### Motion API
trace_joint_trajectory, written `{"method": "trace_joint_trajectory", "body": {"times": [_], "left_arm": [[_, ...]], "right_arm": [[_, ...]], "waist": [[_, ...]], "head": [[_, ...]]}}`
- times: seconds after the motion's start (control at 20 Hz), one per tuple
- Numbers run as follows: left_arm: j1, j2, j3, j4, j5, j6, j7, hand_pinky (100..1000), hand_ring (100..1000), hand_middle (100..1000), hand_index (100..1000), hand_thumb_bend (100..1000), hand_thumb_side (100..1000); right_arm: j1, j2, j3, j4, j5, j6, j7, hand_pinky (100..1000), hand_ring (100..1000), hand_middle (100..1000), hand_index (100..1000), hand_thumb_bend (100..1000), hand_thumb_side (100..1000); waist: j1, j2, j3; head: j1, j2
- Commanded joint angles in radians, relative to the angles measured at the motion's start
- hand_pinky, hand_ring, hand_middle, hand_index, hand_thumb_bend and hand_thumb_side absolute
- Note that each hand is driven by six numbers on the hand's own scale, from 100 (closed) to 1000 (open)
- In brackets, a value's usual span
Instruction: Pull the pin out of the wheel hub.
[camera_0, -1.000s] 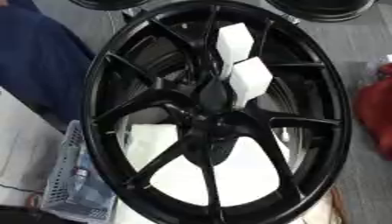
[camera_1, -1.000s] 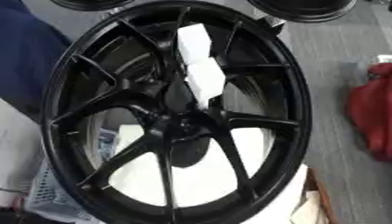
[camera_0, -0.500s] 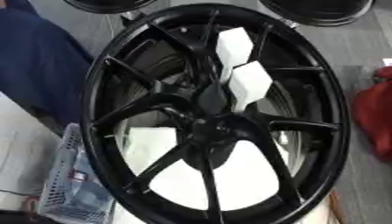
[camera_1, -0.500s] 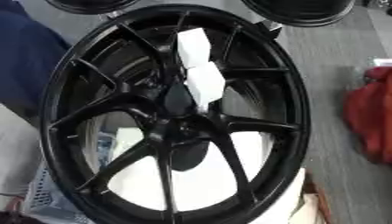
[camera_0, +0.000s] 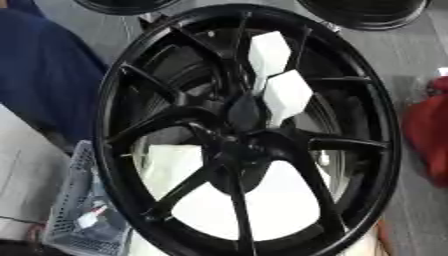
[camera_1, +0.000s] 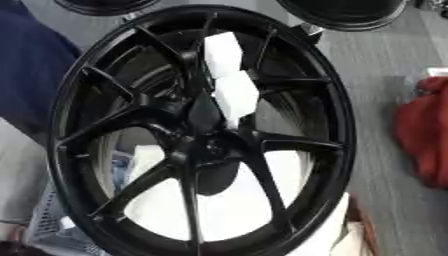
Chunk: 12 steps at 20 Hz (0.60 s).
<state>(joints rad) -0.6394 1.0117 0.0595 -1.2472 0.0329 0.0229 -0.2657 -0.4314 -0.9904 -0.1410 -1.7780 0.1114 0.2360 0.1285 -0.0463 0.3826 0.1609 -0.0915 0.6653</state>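
At the centre of the wheel hub (camera_0: 249, 150) no hand is seen and no pin can be made out; the pin must be located first, then drawn straight out.

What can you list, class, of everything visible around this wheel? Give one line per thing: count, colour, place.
Wheel: one, black, spoked, fills the centre.
White blocks: two, white, stacked above the hub, reaching down from the top.
Other wheels: parts of two, black, top edge.
Basket: one, grey mesh, lower left beside the wheel.
Red thing: one, red, right edge.
Dark blue fabric: one, upper left.
White surface: seen through the lower spokes.
Pin: cannot make one out.
Robot hand: cannot tell one apart; the white blocks may belong to an arm.
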Motion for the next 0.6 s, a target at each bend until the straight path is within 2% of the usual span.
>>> {"method": "trace_joint_trajectory", "body": {"times": [0.05,0.45,0.6], "left_arm": [[-0.007,0.03,0.022,-0.069,0.052,0.005,0.027,820,700,734,842,279,796],[0.031,0.028,0.031,-0.24,0.234,-0.008,0.12,819,664,711,838,254,808],[0.053,0.031,0.026,-0.293,0.267,-0.009,0.15,819,661,709,838,257,803]], "right_arm": [[-0.013,-0.029,-0.014,-0.013,-0.009,0.002,-0.006,852,726,701,784,100,503],[-0.008,-0.029,-0.017,-0.019,-0.012,0.002,-0.012,852,727,701,784,100,496],[-0.004,-0.03,-0.019,-0.023,-0.012,0.002,-0.016,852,727,701,784,100,494]], "waist": [[0.003,-0.023,0.002],[-0.005,-0.021,0.004],[-0.006,-0.021,0.007]], "head": [[-0.005,-0.006],[-0.01,-0.012],[-0.011,-0.011]]}}
